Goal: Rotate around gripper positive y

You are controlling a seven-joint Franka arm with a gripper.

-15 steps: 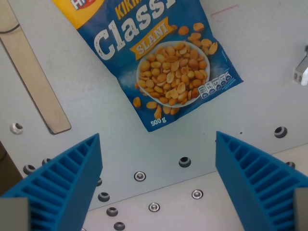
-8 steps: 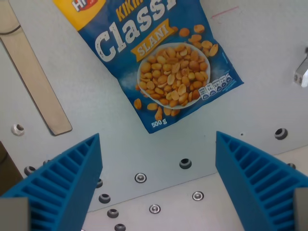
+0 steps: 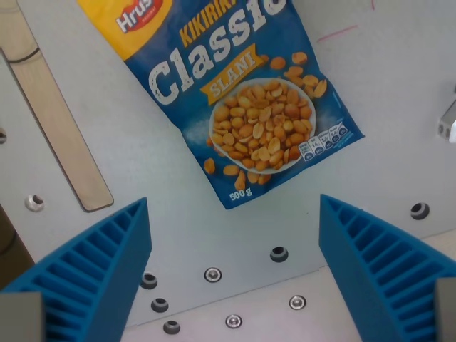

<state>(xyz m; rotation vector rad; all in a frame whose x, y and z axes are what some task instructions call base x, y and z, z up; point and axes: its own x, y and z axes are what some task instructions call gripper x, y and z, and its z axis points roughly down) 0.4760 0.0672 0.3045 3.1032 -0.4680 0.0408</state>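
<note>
The hand was open, its two blue fingers wide apart and holding nothing, above a grey table with bolt holes. Beyond them a blue peanut bag lay flat, its long axis running from the upper left to the lower right. At the wrist view's left lay a tilted wooden strip. Nothing stood between the fingers.
</note>
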